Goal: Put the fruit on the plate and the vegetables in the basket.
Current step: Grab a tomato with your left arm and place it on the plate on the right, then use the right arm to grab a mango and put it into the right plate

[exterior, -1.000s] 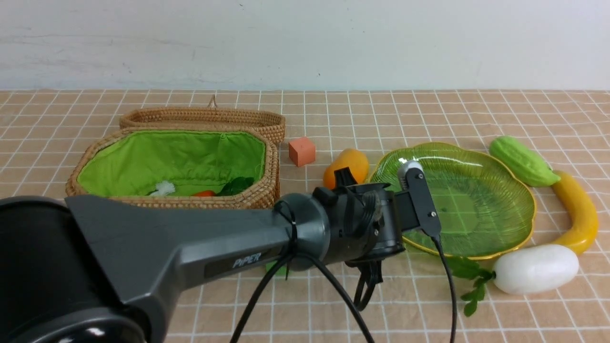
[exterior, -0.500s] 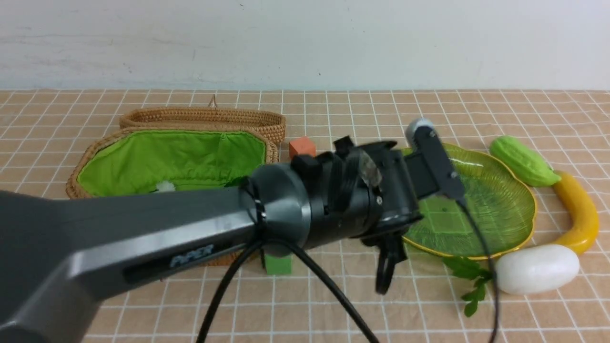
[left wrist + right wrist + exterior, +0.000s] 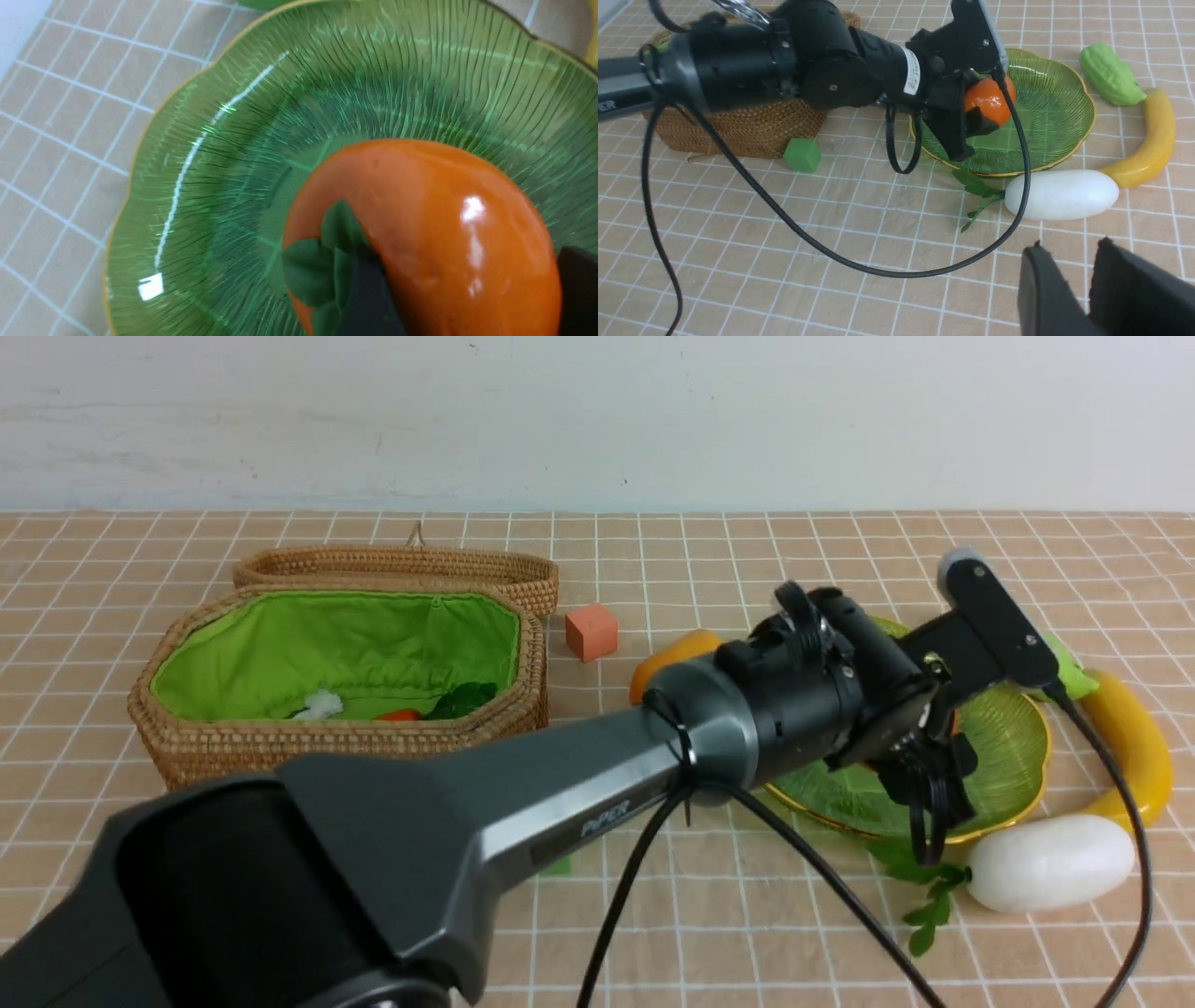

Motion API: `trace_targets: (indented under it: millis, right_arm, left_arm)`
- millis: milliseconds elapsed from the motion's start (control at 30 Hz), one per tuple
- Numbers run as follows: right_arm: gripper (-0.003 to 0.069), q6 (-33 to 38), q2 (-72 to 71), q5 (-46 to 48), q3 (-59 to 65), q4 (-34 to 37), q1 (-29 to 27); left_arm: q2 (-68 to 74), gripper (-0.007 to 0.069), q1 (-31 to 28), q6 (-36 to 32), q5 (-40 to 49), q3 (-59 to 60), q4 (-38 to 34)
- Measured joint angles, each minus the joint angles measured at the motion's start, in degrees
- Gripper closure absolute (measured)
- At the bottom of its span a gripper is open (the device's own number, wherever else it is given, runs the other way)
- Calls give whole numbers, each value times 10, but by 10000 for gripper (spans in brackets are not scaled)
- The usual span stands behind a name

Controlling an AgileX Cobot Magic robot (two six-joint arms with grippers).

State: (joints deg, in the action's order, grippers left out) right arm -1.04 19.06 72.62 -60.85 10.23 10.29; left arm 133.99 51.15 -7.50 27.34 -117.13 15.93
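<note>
"Basket (image 3: 345, 747) open, lid back: why?"
"So vegetables drop straight in; something orange and leafy already lies inside."
"And the plate (image 3: 1013, 756)?"
"The left gripper (image 3: 972, 135) hangs over its middle, jaws pinching the persimmon (image 3: 444, 233), likely to set it there. The right gripper (image 3: 1083, 280) waits aside, jaws slightly parted, empty. The radish (image 3: 1050, 861) and banana (image 3: 1134, 747) lie beside the plate."
</note>
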Motion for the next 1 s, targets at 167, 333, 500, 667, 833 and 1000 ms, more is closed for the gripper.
trace_targets:
  millis: [167,333,500,667,833,1000]
  right_arm:
    - [481,0,0,0,0,0,0]
    - [480,0,0,0,0,-1,0]
    - [480,10,0,0,0,-2,0]
    - [480,10,0,0,0,-4,0]
    - [480,10,0,-4,0,-4,0]
    - [477,10,0,-20,0,0,0]
  left_arm:
    - [9,79,-6,0,-13,-4,-1]
    - [-3,-37,-6,0,-1,-6,-27]
    - [-47,27,-6,28,70,-6,-66]
    - [-110,300,-9,78,186,-7,-74]
    - [-136,552,-47,80,280,-27,-93]
    - [-108,522,-121,45,308,-58,-128]
